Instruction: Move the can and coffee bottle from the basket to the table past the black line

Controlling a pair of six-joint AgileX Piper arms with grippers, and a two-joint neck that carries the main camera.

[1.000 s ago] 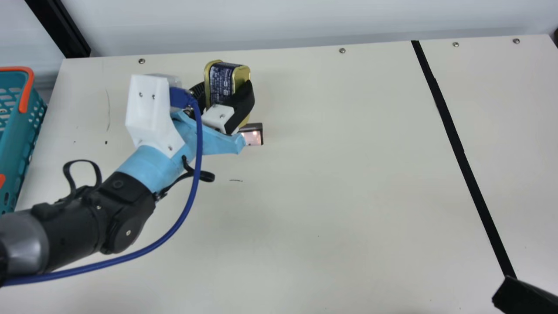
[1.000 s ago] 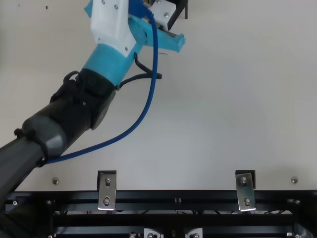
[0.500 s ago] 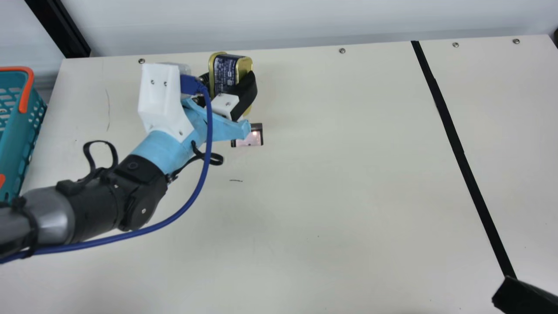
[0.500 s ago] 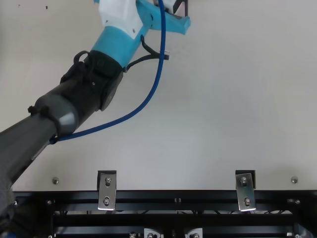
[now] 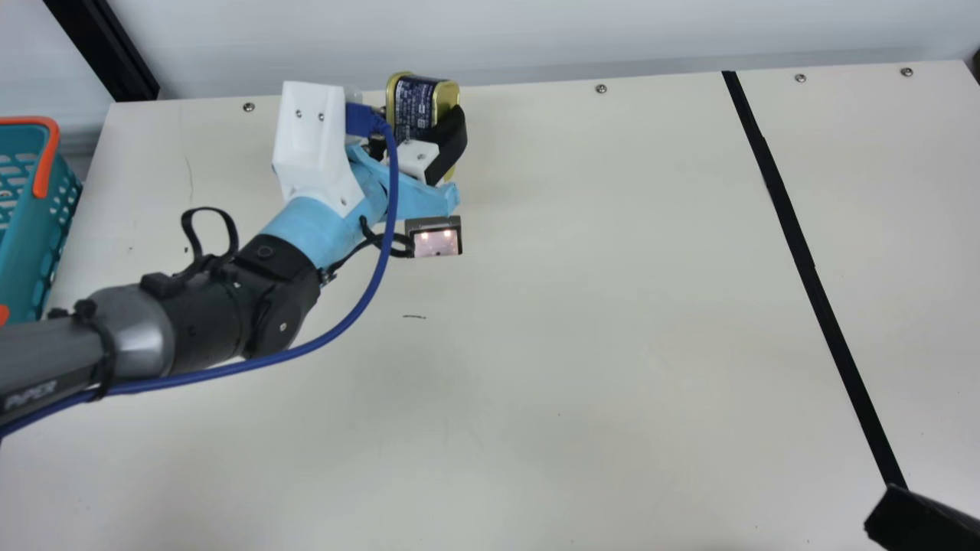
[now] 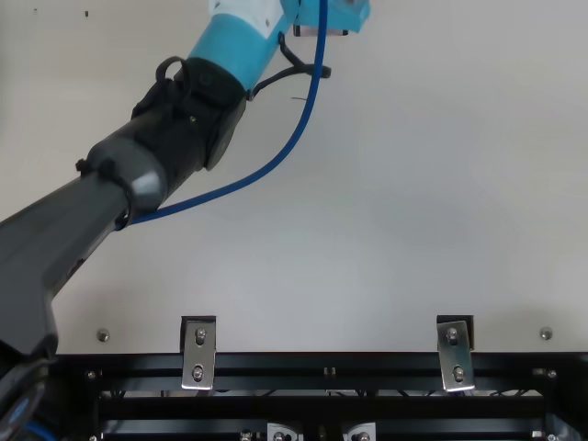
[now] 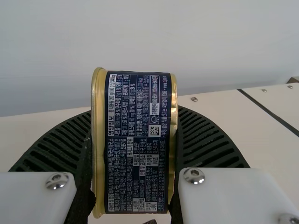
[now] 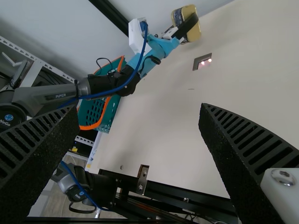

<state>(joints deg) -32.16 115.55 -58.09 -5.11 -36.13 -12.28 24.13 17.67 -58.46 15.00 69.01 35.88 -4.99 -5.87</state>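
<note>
Near side first: right gripper [image 8: 140, 109], fingers wide apart. Farther out, left gripper [image 7: 134, 140] has its fingers clamped on the can [image 5: 414, 105], roughly upright, near the far edge of the surface [image 5: 612, 306] and on the basket side of the black line [image 5: 813, 279]. Step in hand: looks like carrying the can (already out of the basket [image 5: 34, 237], good). Next probably: swing over the line, lower, let go once seated. Vs half a second ago: can is farther out and slightly nearer the line; small lit panel [image 5: 436, 242] more exposed.
</note>
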